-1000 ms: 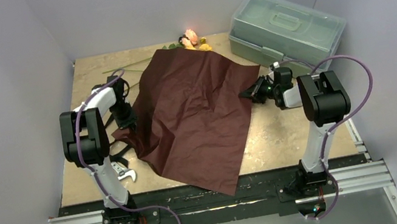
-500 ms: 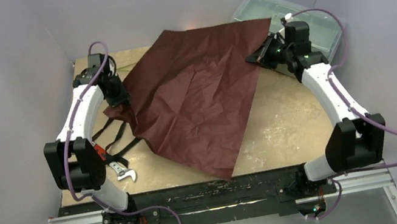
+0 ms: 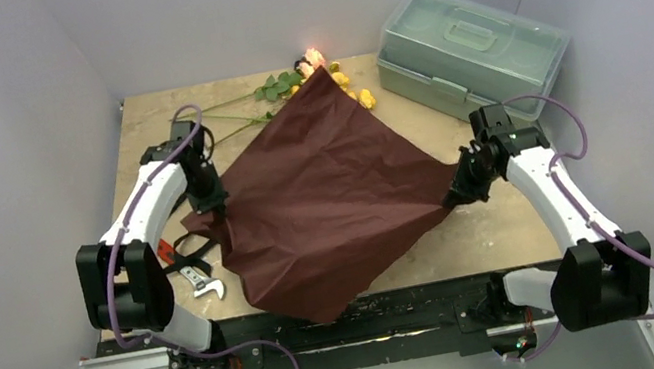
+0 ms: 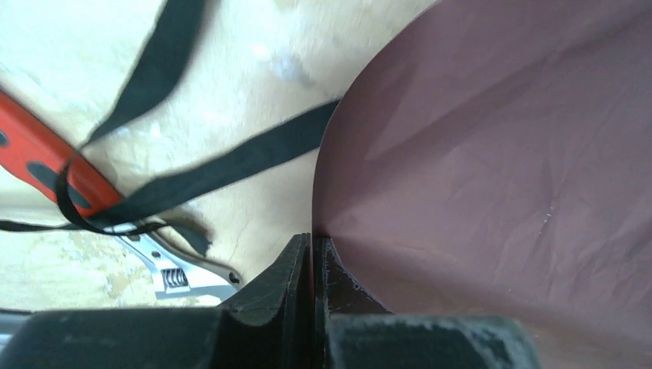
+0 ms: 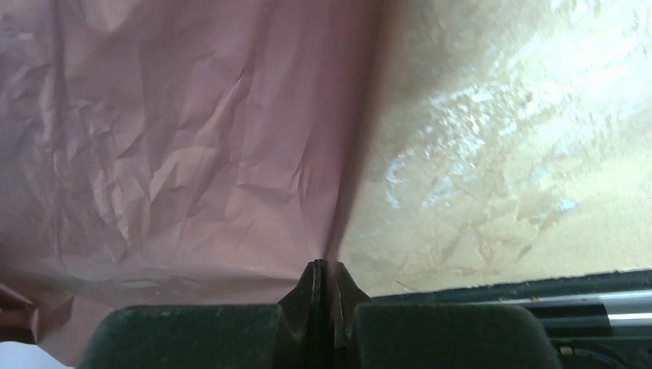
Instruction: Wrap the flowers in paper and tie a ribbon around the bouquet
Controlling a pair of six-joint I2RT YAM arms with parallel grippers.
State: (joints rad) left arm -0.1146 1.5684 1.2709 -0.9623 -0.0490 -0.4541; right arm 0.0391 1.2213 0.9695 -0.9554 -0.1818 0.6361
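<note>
The paper (image 3: 327, 205) is spreading across the middle of the table (image 3: 473, 230) like a tilted diamond, its far corner reaching up to the flowers (image 3: 314, 63) and its near corner hanging over the table's front edge. The left gripper (image 3: 209, 201) is pinching the paper's left corner: in the left wrist view its jaws are pressing fully together on the sheet's edge (image 4: 311, 250), and the paper (image 4: 492, 169) is billowing away from them in a smooth curve. The right gripper (image 3: 460, 194) is gripping the right corner in the same way; in the right wrist view its jaws are closing tight on a fold (image 5: 323, 270), with the crinkled paper (image 5: 177, 154) rising to the left and bare table (image 5: 500, 177) showing to the right. The flowers are lying at the far edge of the table, yellow and pink blooms peeking out past the paper's far corner, green stems and leaves trailing toward the left. The ribbon (image 3: 192, 257) is lying loose on the table left of the paper, near the left arm; in the left wrist view its strands (image 4: 231, 157) are crossing a red handle (image 4: 42, 161), and one is running under the paper's edge. A wrench (image 3: 205, 286) is sitting just beside the ribbon. A pale green toolbox (image 3: 471, 42) is standing at the far right corner, well apart from the paper.
</note>
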